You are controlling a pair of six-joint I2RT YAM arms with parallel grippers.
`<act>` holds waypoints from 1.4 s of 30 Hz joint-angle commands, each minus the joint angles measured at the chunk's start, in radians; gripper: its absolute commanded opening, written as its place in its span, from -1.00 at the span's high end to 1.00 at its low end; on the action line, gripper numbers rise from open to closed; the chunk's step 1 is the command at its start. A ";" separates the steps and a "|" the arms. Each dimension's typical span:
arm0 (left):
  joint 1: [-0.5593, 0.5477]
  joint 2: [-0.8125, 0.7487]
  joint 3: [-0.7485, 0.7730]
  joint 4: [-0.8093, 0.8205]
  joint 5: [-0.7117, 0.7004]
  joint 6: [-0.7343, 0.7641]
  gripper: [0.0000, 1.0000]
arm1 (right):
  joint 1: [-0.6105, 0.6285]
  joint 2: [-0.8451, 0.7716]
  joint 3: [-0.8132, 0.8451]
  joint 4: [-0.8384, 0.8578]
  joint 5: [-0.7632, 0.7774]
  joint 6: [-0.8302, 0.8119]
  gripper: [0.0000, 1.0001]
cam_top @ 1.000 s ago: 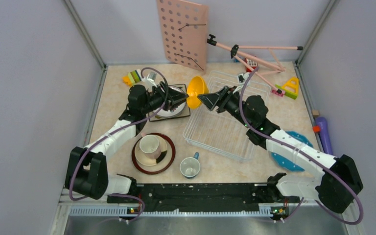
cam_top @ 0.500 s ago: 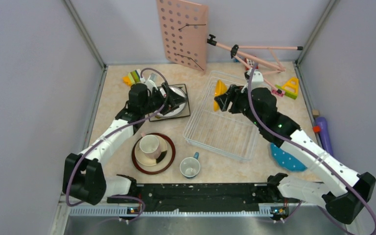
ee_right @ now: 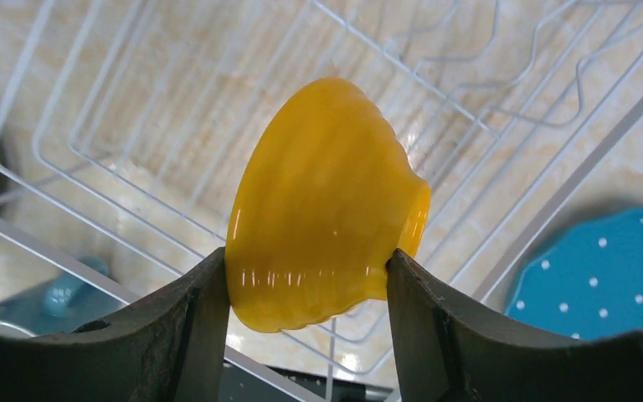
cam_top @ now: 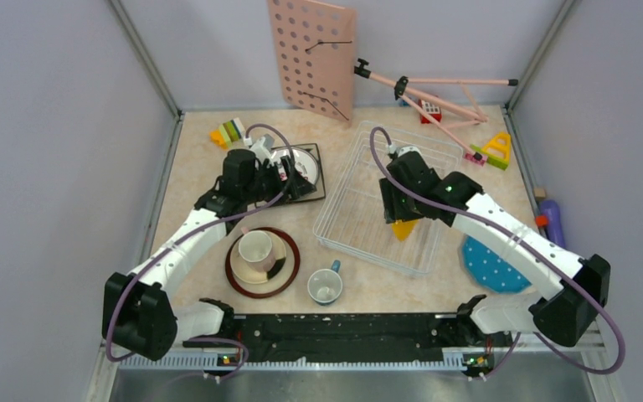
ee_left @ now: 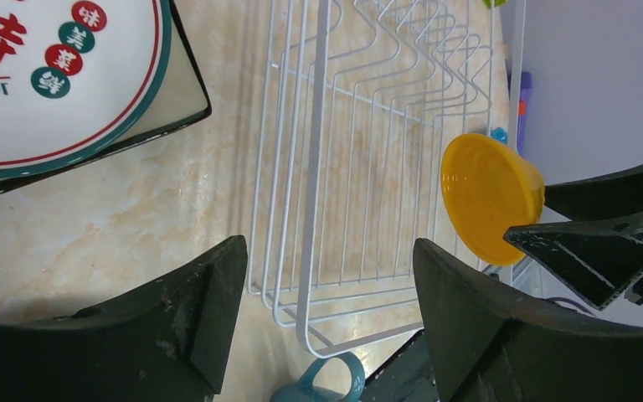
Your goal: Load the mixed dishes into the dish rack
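Note:
My right gripper (ee_right: 306, 270) is shut on the yellow bowl (ee_right: 318, 193), holding it on its side above the white wire dish rack (cam_top: 360, 213), over the near right part. My left gripper (ee_left: 329, 276) is open and empty, beside the white plate with characters (cam_top: 308, 161), which lies on the square floral plate (cam_top: 316, 186). The pink cup (cam_top: 255, 249) stands on a cream plate (cam_top: 275, 268), stacked on the brown-rimmed plate (cam_top: 239, 285). The blue-grey mug (cam_top: 325, 286) stands near the rack's front corner. The blue polka-dot plate (cam_top: 492, 266) lies right of the rack.
A pink pegboard (cam_top: 314, 54) leans on the back wall, with a pink tripod (cam_top: 435, 88) lying beside it. Toy blocks (cam_top: 230, 132) sit at the back left, a yellow triangle toy (cam_top: 496, 149) at the back right. A purple object (cam_top: 552, 228) lies outside the right edge.
My right gripper carried the yellow bowl from the rack's far left corner to over its near right part. My left gripper let go of the yellow bowl and opened.

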State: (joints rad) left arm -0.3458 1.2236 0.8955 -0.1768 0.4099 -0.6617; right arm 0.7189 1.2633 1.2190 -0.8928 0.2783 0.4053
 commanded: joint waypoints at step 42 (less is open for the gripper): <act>-0.081 -0.027 -0.311 0.464 0.063 0.036 -0.35 | 0.289 0.126 0.068 -0.104 0.247 0.349 -0.91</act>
State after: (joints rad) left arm -0.4217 1.2526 0.5629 0.2832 0.5041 -0.6369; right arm 0.9951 1.4960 1.2846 -1.0870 0.5167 0.7685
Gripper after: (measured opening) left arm 0.666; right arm 0.973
